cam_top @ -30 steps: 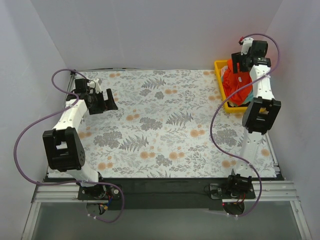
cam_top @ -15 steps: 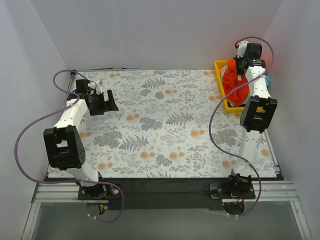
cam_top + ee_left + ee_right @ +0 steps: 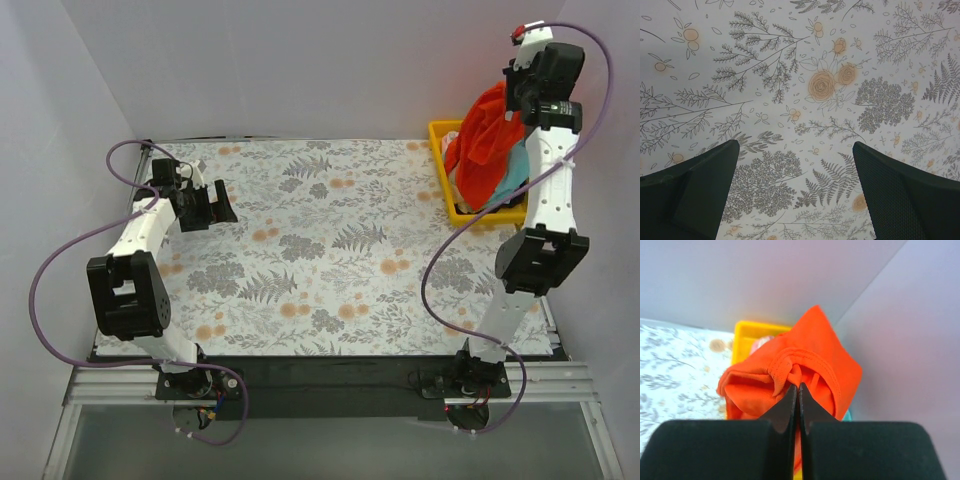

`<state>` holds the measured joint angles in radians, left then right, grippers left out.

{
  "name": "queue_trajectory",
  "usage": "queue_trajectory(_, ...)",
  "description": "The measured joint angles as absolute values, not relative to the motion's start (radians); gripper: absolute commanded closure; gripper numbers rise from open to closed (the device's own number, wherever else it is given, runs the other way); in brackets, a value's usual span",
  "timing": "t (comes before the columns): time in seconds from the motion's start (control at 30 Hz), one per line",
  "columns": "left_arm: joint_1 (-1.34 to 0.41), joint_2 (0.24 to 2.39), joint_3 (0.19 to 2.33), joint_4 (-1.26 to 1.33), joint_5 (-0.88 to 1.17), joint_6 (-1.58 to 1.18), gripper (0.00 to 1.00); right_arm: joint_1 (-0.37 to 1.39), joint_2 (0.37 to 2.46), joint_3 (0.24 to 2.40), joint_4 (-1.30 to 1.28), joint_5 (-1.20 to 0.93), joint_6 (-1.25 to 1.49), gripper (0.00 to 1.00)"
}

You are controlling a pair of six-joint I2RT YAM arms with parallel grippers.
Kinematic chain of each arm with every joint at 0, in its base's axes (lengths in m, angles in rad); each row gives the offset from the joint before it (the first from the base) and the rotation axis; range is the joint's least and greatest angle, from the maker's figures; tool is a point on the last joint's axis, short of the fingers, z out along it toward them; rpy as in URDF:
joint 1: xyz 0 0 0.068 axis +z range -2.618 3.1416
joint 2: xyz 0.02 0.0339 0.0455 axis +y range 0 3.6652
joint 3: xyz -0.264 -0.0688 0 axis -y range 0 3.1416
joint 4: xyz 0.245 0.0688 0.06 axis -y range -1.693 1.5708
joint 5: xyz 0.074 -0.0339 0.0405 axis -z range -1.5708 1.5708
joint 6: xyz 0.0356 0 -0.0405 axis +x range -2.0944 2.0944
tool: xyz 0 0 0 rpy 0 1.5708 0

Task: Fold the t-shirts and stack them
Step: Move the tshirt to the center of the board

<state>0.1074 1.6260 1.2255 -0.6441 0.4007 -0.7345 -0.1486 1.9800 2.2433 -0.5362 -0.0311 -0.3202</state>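
The orange-red t-shirt (image 3: 482,145) hangs in a bunch above the yellow bin (image 3: 440,135) at the back right. My right gripper (image 3: 512,105) is raised high and shut on a fold of it (image 3: 805,365); in the right wrist view the jaws (image 3: 798,386) pinch the cloth near a stitched hem. A teal-green t-shirt (image 3: 514,172) shows beside the orange one, partly in the bin. My left gripper (image 3: 217,203) hovers open over the left of the table; its two fingers (image 3: 700,185) stand wide apart with only the patterned cloth between them.
The table carries a grey fern and orange flower print (image 3: 330,250). White walls close in on the left, back and right, the right one close to the raised arm. The yellow bin (image 3: 747,335) sits in the back right corner.
My right gripper has shut on the orange-red t-shirt and risen, lifting it up out of the bin. The left arm has stayed still.
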Motion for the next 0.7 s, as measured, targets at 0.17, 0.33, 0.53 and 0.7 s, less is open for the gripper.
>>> queue_trajectory(0.17, 0.107, 1.621, 1.225, -0.659, 0.406, -0.733, 0.02, -0.146, 1.805, 2.226, -0.524, -0.203, -0.294, 0.99)
queue_trajectory(0.33, 0.115, 1.619, 1.255, -0.713, 0.46, -0.732, 0.02, -0.082, 1.647, 2.187, -0.508, -0.334, -0.272, 0.99)
queue_trajectory(0.53, 0.147, 1.619, 1.378, -0.773, 0.568, -0.727, 0.02, 0.123, 1.565, 2.162, -0.488, -0.416, -0.265, 0.99)
queue_trajectory(0.7, 0.183, 1.619, 1.473, -0.814, 0.654, -0.732, 0.02, 0.337, 1.573, 2.167, -0.479, -0.422, -0.265, 0.99)
